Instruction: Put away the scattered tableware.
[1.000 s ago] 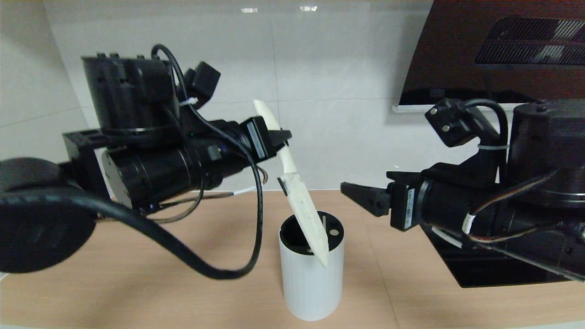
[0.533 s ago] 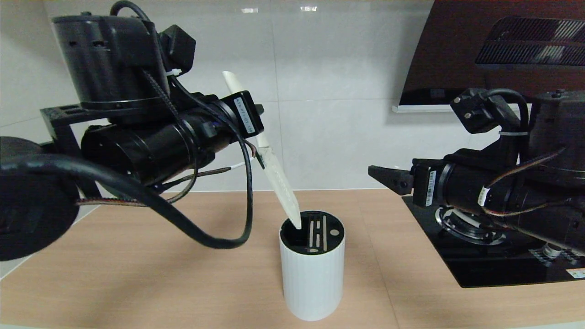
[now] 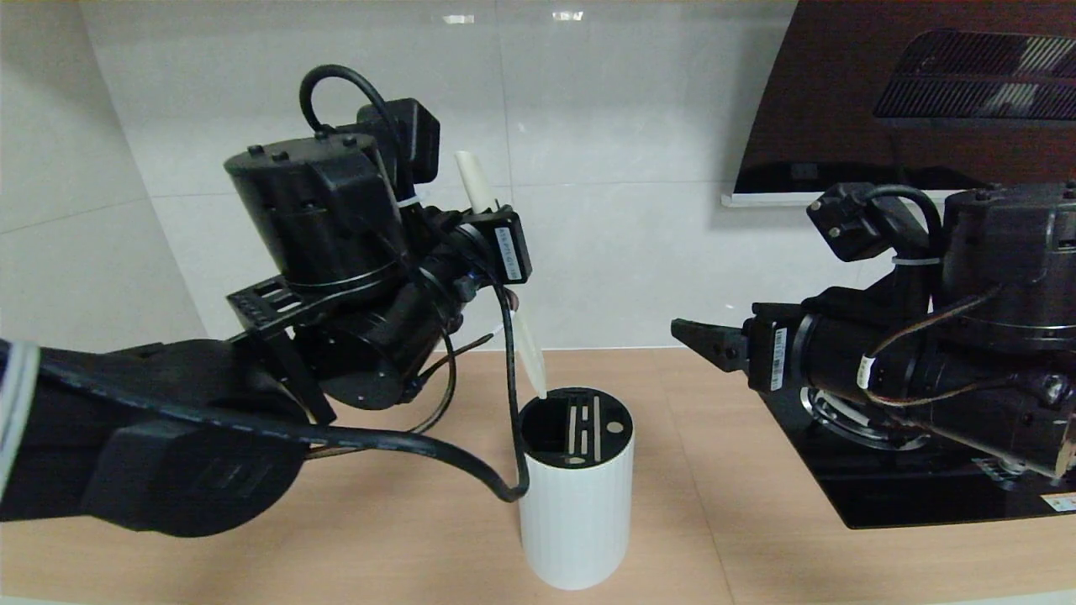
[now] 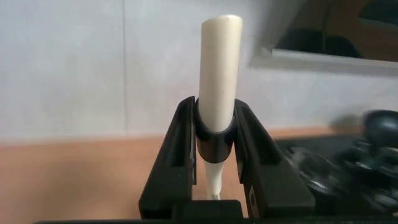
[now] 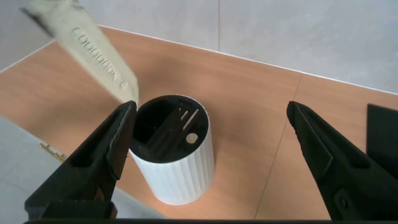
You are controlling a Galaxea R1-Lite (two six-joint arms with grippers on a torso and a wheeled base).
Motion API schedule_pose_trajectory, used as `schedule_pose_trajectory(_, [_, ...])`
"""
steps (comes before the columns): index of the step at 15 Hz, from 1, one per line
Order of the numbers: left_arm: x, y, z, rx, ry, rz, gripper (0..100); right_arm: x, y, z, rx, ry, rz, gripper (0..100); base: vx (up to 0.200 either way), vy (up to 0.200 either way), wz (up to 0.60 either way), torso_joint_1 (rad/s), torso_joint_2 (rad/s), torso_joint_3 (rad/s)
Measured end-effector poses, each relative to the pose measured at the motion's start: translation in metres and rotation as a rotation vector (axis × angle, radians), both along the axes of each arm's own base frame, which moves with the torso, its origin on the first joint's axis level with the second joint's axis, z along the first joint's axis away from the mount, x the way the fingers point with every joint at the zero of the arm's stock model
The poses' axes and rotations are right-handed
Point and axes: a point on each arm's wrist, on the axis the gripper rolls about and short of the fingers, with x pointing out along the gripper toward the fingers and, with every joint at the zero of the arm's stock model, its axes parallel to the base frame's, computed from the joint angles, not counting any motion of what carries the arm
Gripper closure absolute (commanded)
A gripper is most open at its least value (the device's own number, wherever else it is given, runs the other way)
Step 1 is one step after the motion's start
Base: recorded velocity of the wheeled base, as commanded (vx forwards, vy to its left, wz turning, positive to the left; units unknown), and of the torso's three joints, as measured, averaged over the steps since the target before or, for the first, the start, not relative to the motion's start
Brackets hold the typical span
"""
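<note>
Your wooden counter [image 3: 336, 538] carries a black hob [image 3: 908, 487] on the right and, beside it, a white holder [image 3: 576, 521] standing upright. Your right gripper [image 3: 693, 336] hangs above and right of the holder, spread wide and empty. Your left gripper [image 4: 214, 118] clamps the knife [image 3: 471, 181] by its handle. The blade slants down, with its tip at the rim of the holder's large opening.

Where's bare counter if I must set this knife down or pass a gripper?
Bare counter lies left of the white holder, and in a narrower strip between the holder and the black cooktop. Crowded: over the holder, where the left gripper holds the knife; the open right gripper hangs right of it.
</note>
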Motion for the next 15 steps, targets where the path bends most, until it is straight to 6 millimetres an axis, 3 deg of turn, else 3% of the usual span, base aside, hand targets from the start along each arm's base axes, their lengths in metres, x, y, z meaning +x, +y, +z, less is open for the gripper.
schedule_pose_trajectory(3, [0.007,-0.009,-0.020,0.043,0.033,0.002,100,0.001,0.001,-0.002,-0.006,0.007,0.001,0,0.000,0.000,0.00,0.000,0.00,0.000])
schedule_pose_trajectory(15, [0.010,-0.036,-0.062,0.083,0.133,-0.030,100,0.002,0.002,-0.007,-0.017,0.018,0.000,0,0.000,0.000,0.00,0.000,0.00,0.000])
